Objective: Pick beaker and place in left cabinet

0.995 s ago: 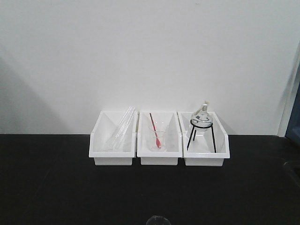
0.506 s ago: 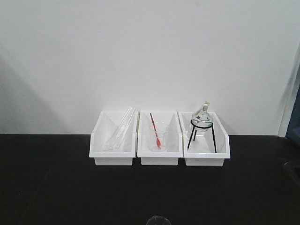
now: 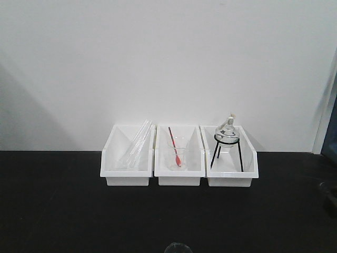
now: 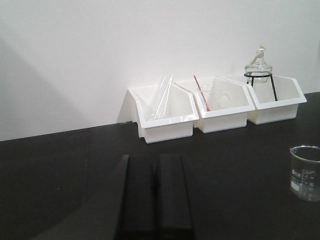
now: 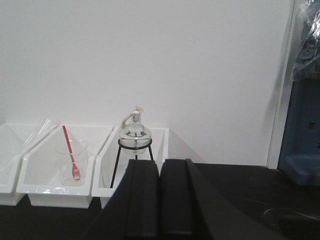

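Note:
The beaker (image 4: 304, 172), small, clear and marked with faint white print, stands upright on the black countertop (image 4: 60, 165) at the right edge of the left wrist view. Its rim (image 3: 178, 246) just shows at the bottom edge of the front view. My left gripper (image 4: 156, 158) is shut with nothing in it, well to the left of the beaker and apart from it. My right gripper (image 5: 160, 163) is also shut and empty, hovering in front of the bins. The left cabinet is out of view.
Three white bins sit against the white wall: one (image 3: 127, 156) holds glass tubes, the middle one (image 3: 179, 156) a beaker with a red rod (image 3: 174, 147), the right one (image 3: 230, 156) a round flask on a black tripod (image 3: 226, 143). A blue panel (image 5: 301, 135) stands far right.

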